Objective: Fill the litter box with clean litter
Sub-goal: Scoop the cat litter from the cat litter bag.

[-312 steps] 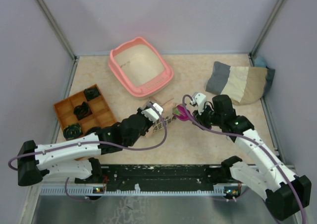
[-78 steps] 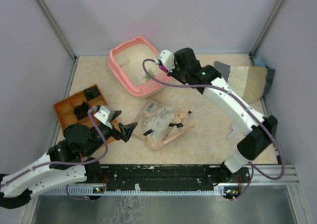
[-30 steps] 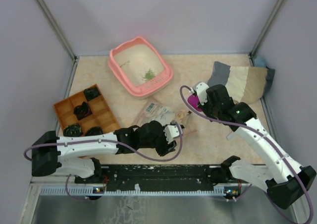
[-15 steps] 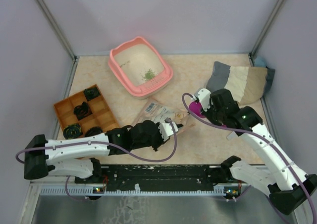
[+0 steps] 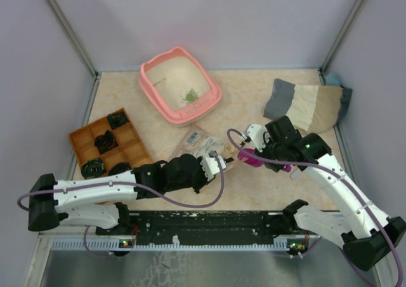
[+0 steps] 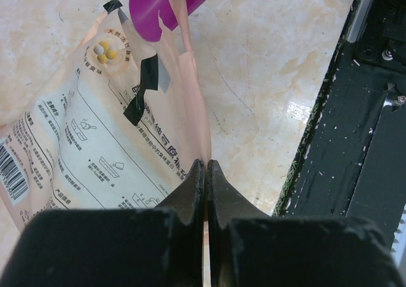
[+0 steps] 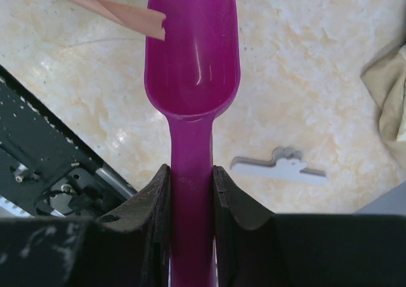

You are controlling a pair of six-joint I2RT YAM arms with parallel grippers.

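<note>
The salmon-pink litter box [image 5: 150, 91] stands at the back of the table, with a small green pile of clean litter [image 5: 190, 96] inside it. A beige printed paper bag [image 5: 198, 142] [image 6: 95, 134] lies in the middle. My left gripper [image 5: 214, 162] [image 6: 206, 170] is shut on the bag's thin side edge. My right gripper [image 5: 263, 150] [image 7: 191, 184] is shut on the handle of a magenta scoop [image 5: 249, 159] [image 7: 193, 52]. The scoop's empty bowl sits at the bag's torn mouth [image 7: 124, 13], and its tip shows in the left wrist view [image 6: 162, 1].
An orange compartmented tray [image 5: 80, 136] with black items sits at the left. A grey-and-beige cloth [image 5: 307, 106] lies at the back right. A small grey clip [image 7: 279, 166] rests on the table beside the right arm. A black rail [image 5: 209, 222] runs along the near edge.
My left gripper has closed on the bag's edge. The right arm has brought the scoop from over the litter box to the bag's mouth.
</note>
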